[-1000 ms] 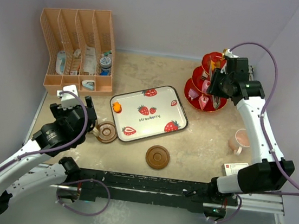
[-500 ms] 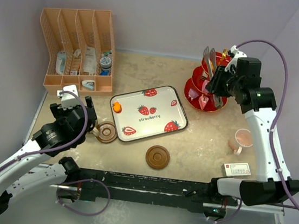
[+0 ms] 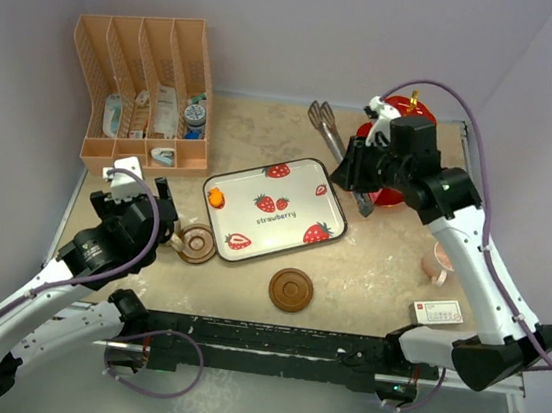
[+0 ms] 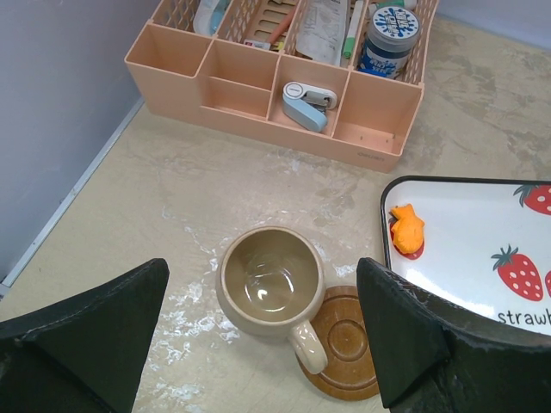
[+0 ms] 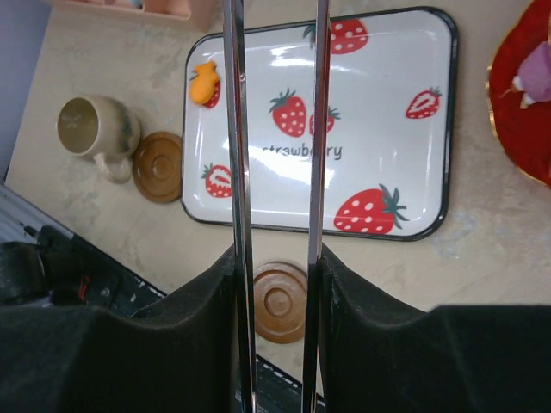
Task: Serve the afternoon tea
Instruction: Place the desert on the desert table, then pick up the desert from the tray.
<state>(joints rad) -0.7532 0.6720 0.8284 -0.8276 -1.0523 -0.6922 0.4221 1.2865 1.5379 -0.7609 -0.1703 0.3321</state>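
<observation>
The right tool (image 5: 275, 271) is clenching a pair of silver metal tongs (image 5: 237, 129). Both thin arms are squeezed between its dark pads and are running straight up the wrist view. From overhead, those tongs are slanting across the upper middle of the frame, by the right end of the white strawberry-printed tray (image 3: 276, 209). The arm is covering most of the red three-tier stand (image 3: 410, 109) in the upper right. One red tier is peeking in at the right edge of the wrist view, carrying a pale purple toy sweet (image 5: 535, 73). An orange toy sweet (image 4: 406, 231) is lying on the tray's left end.

The left tool (image 4: 258, 274) is hanging wide open and gripping nothing. Its fingers are standing either side of the tan ceramic mug (image 4: 269, 284) at the lower left of the desk (image 4: 172, 198). That mug is sitting upright, its handle reaching over the rim of a brown round wooden saucer (image 4: 344, 344). A second brown saucer (image 3: 291, 290) is resting alone below the tray. The pink mug (image 3: 442, 257) is standing at the right side, half hidden by the arm. The peach divided rack (image 3: 140, 79) is sitting in the upper left.
</observation>
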